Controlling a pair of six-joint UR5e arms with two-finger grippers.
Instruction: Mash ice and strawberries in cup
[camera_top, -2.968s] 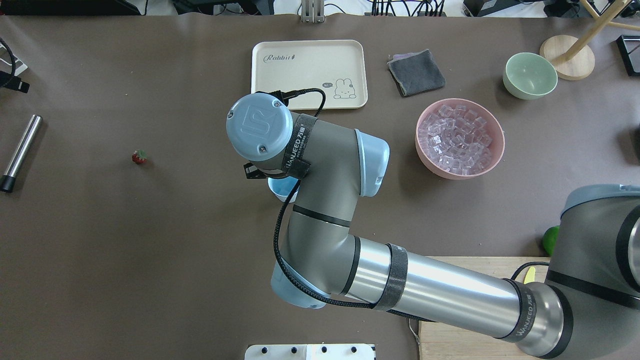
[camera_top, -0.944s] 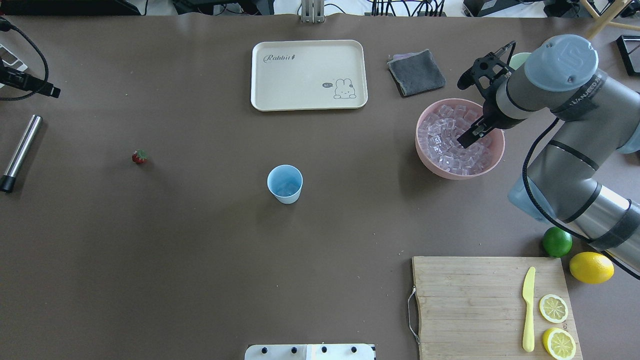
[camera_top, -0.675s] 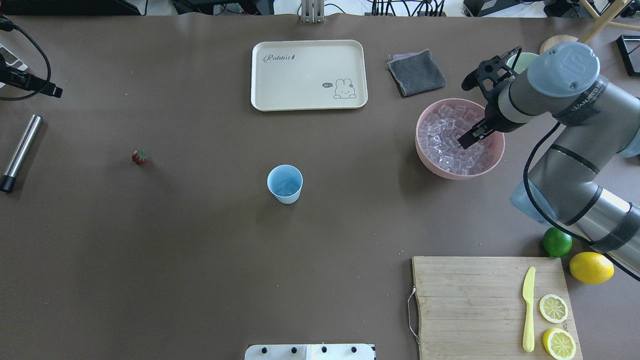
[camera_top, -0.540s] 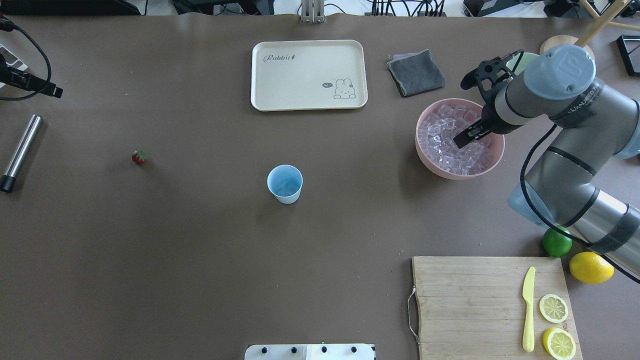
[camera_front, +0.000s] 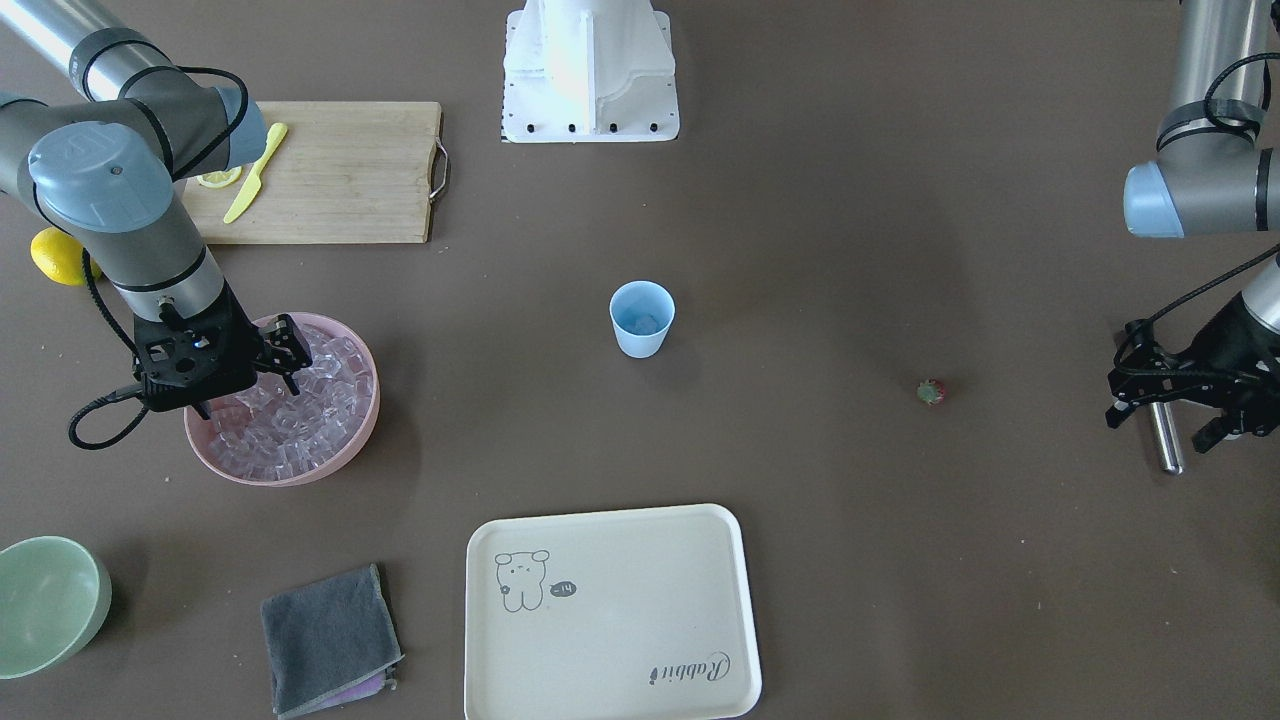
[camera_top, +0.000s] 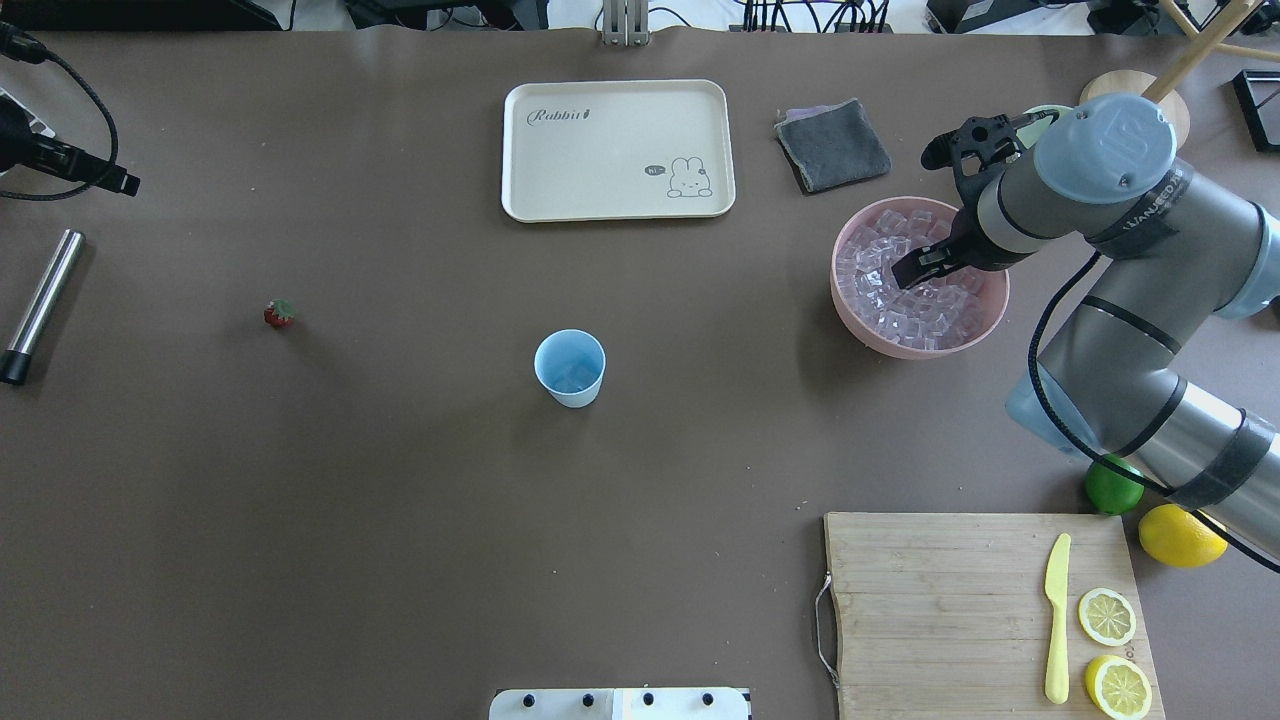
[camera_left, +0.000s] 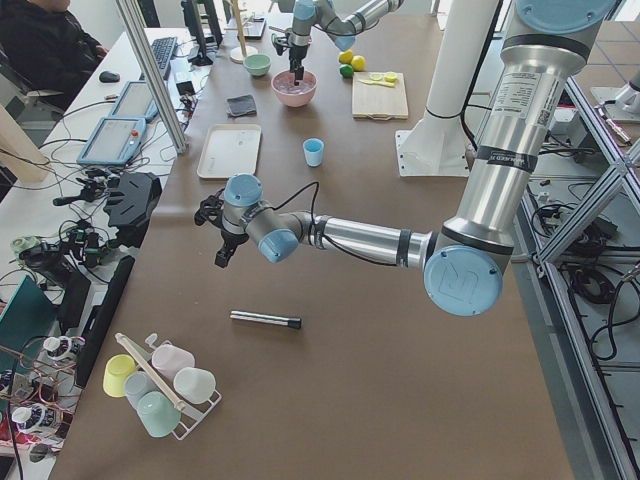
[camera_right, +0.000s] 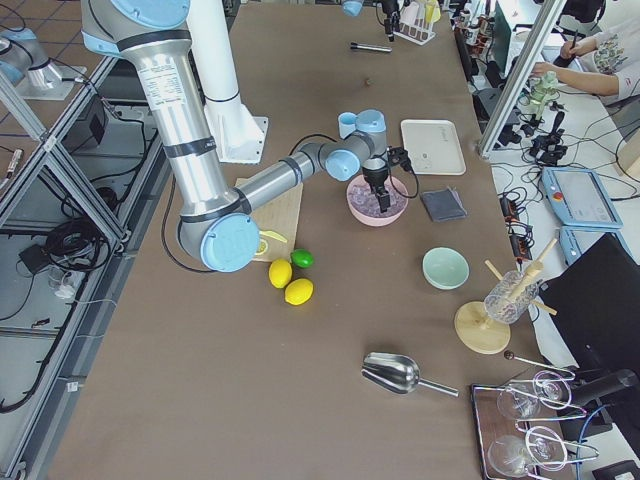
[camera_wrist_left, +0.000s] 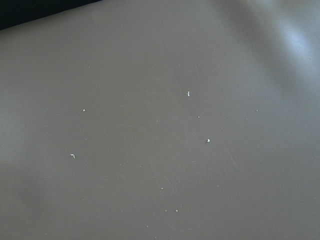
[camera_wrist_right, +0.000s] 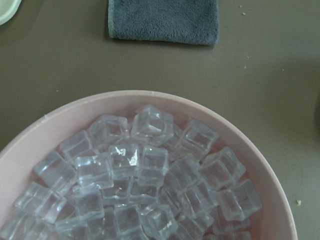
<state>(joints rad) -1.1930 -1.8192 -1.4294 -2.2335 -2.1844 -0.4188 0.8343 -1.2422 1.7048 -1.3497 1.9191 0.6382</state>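
Note:
The light-blue cup (camera_top: 570, 367) stands upright mid-table with a little ice in its bottom. Far to its left lies the strawberry (camera_top: 280, 314), alone on the brown mat. Several clear ice cubes (camera_top: 900, 305) fill the pink bowl (camera_top: 836, 290). My right gripper (camera_top: 908, 270) hangs just over that ice, apparently open and holding nothing; its wrist view shows ice cubes (camera_wrist_right: 135, 170), the bowl rim and a grey cloth. My left gripper (camera_front: 1165, 425) hovers open and empty behind a metal rod (camera_front: 1163, 442) at the table's left end.
A cream tray (camera_top: 618, 150) and a grey cloth (camera_top: 832, 145) lie at the back, with a green bowl (camera_front: 45, 605) beyond the pink one. At front right sits a cutting board (camera_top: 985, 610) with a yellow knife, lemon halves, a lime and a lemon.
Three seconds ago the right arm was over the cup; it has swung to the pink bowl, and its gripper has since slid left over the ice. The left gripper edged into view.

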